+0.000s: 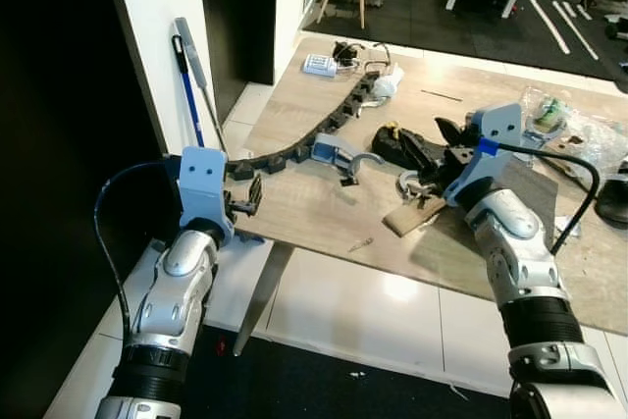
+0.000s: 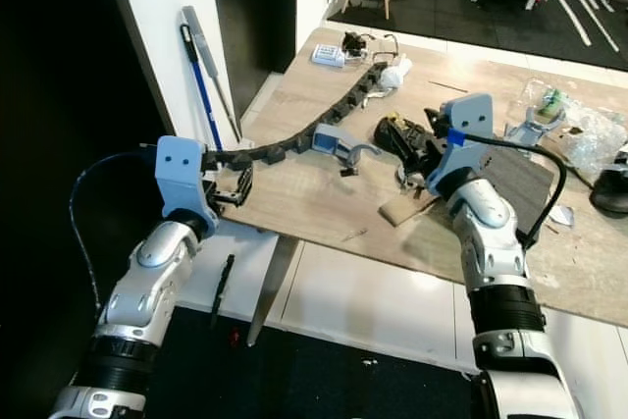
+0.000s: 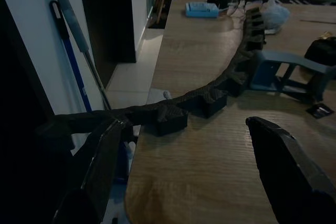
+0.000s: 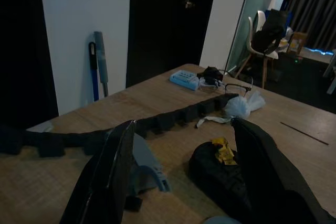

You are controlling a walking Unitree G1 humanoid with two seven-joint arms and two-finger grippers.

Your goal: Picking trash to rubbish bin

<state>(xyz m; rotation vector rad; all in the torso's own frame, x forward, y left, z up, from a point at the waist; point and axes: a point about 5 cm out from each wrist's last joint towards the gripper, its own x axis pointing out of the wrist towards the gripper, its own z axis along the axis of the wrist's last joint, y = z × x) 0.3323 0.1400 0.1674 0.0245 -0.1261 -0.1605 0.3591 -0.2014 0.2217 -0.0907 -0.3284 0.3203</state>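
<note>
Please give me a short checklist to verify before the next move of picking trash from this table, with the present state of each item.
1. Left gripper jaws open: ok.
2. Right gripper jaws open: ok.
3. Both grippers hold nothing: ok.
4. Trash within reach: crumpled black bag lies just ahead of the right gripper: ok.
5. Long black chain is near the left gripper, by the table edge: ok.
6. Rubbish bin located: cannot tell.

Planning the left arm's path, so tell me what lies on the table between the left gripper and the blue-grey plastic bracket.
In the left eye view, the black cable chain runs from the left gripper toward the blue-grey bracket; beside it, bare wooden table.
</note>
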